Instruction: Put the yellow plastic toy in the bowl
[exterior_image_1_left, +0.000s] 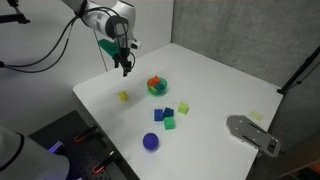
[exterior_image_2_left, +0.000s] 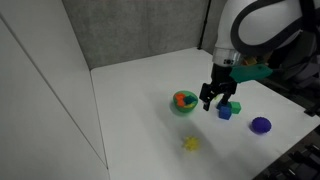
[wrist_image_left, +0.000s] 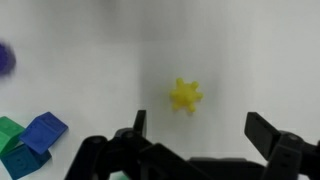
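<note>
The yellow plastic toy (wrist_image_left: 185, 96) is a small spiky lump lying on the white table, just beyond and between my open fingers in the wrist view. It also shows in both exterior views (exterior_image_1_left: 124, 96) (exterior_image_2_left: 190, 144). My gripper (exterior_image_1_left: 125, 70) (exterior_image_2_left: 217, 105) (wrist_image_left: 197, 128) hangs open and empty above the table, nearly over the toy. The green bowl (exterior_image_1_left: 157, 87) (exterior_image_2_left: 183, 104) stands near the table's middle and holds red and orange pieces.
Blue and green cubes (exterior_image_1_left: 165, 116) (wrist_image_left: 30, 140) and a lime-yellow cube (exterior_image_1_left: 184, 107) lie near the bowl. A purple ball (exterior_image_1_left: 150, 142) (exterior_image_2_left: 260, 125) sits nearer the table edge. A grey device (exterior_image_1_left: 252, 133) rests at one corner.
</note>
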